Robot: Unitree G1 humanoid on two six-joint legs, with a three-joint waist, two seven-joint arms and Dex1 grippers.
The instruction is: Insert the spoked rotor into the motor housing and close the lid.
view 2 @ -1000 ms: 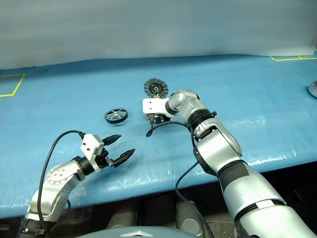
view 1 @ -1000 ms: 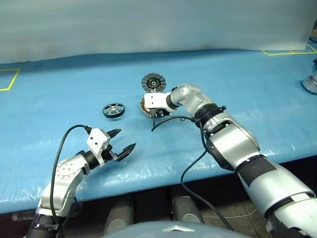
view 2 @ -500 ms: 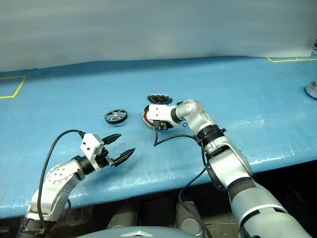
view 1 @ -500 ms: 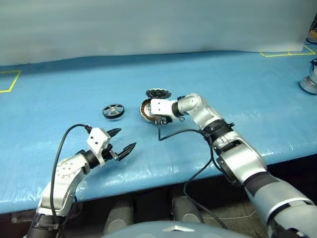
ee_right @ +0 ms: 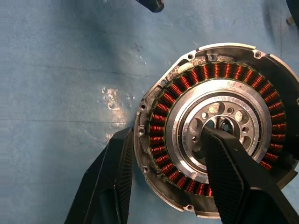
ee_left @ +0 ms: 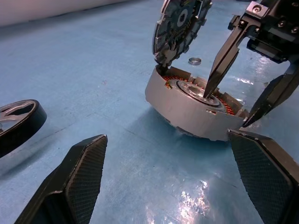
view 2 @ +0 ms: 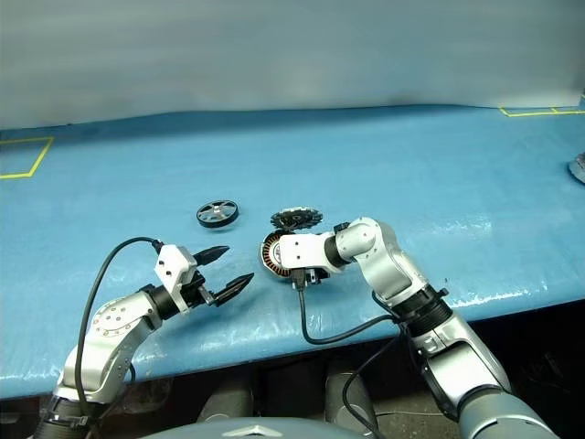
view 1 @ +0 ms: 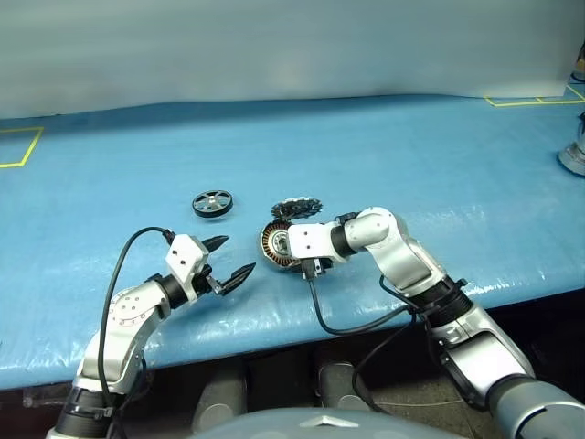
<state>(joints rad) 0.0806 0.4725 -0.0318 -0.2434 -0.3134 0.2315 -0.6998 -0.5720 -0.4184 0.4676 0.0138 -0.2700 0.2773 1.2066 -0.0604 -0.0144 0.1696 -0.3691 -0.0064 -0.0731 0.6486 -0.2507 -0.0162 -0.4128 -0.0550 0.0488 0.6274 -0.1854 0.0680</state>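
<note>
The left gripper, lower left, hangs released and empty. The spoked rotor lies above it, outside the motor housing at centre. The right gripper straddles the housing wall, one finger inside, one outside. The lid stands open; a slip could tip it shut prematurely.
</note>
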